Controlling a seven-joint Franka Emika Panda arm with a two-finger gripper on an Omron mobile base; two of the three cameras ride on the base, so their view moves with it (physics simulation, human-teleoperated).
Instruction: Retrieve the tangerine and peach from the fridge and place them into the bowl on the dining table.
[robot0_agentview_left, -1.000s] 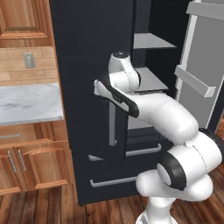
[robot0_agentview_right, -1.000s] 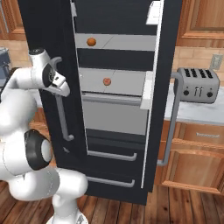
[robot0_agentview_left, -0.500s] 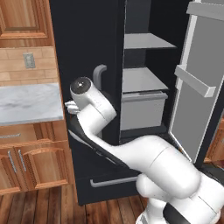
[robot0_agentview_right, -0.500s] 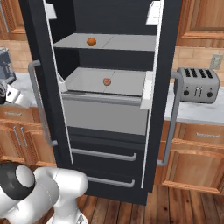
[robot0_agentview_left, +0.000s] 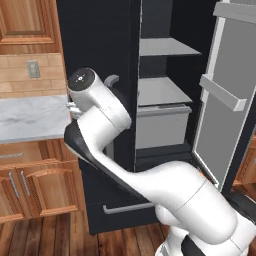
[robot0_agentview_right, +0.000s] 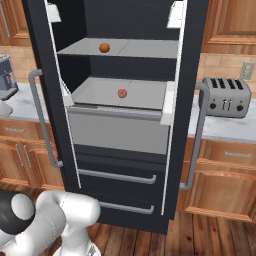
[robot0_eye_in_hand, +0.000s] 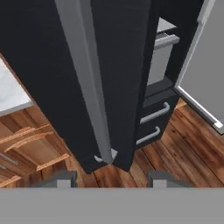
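Note:
The black fridge (robot0_agentview_right: 120, 172) stands with both doors swung open. On its upper shelf lies the bright orange tangerine (robot0_agentview_right: 104, 47). One shelf lower rests the peach (robot0_agentview_right: 122, 93), redder in tone. In the hand view my gripper (robot0_eye_in_hand: 108, 180) is open, its two fingertips (robot0_eye_in_hand: 59, 179) spread wide with nothing between them. Just ahead of them is the lower end of the left door's grey bar handle (robot0_eye_in_hand: 89, 96), apart from the fingers. In the left base view my arm curls up beside that left door (robot0_agentview_left: 100, 40). The bowl and the dining table are out of view.
A marble wall counter (robot0_agentview_left: 25, 117) over wooden cabinets (robot0_agentview_left: 35, 185) runs left of the fridge. A toaster (robot0_agentview_right: 227, 96) sits on the counter to the right, and a coffee machine (robot0_agentview_right: 5, 77) stands far left. The right door (robot0_agentview_left: 225, 100) juts out into the floor space.
The left door has swung wide open, baring both shelves and the fruits. My arm went left with it, and the gripper has opened and come off the handle.

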